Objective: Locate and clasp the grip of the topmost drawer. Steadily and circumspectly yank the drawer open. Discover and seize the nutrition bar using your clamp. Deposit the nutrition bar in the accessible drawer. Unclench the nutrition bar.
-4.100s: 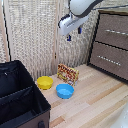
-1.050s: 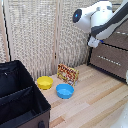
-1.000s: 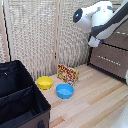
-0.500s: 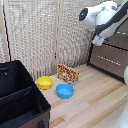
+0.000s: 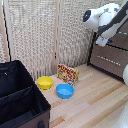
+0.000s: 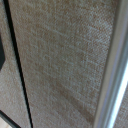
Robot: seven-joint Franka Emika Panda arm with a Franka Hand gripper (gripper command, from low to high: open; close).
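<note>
You see the white arm (image 5: 106,19) high at the exterior view's right, bent down against the front of the dark brown dresser (image 5: 111,61). Its clamp (image 5: 102,42) hangs at the dresser's upper part, just in front of the top drawer (image 5: 121,41); the view is too blurred for you to tell whether the fingers are spread or closed, or whether they touch the handle. Only a narrow strip of that drawer's front shows beside the arm, and a lower drawer front with a pale bar handle (image 5: 107,58) sits beneath it.

The nutrition bar (image 5: 68,74) stands on edge on the wooden floor (image 5: 95,102), leaning against the foot of the woven folding screen (image 5: 45,35), well apart from the dresser. Just in front of it lies the blue bowl (image 5: 64,91), and the yellow bowl (image 5: 44,82) sits beside that, towards the exterior view's left, also near the screen's base. A black bin (image 5: 20,100) fills the lower corner at the exterior view's left.

The wrist view gives you only a close, blurred stretch of the dresser's front (image 6: 60,60) with a dark seam (image 6: 19,65) and a pale vertical edge (image 6: 112,70); no fingers show there.
</note>
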